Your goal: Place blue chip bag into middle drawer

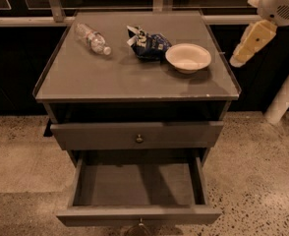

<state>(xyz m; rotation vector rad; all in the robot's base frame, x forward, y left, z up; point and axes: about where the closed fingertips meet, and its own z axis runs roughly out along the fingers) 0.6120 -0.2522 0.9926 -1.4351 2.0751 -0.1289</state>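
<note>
Atop the grey cabinet (125,80), the crumpled dark-blue foil chip bag (147,42) lies just beside a white bowl (187,57). The gripper (251,42) hangs off the right edge, and I cannot tell whether it is open or closed. It is best to grasp the bag's bowl-free side before going to the open grey middle drawer (134,186).
</note>
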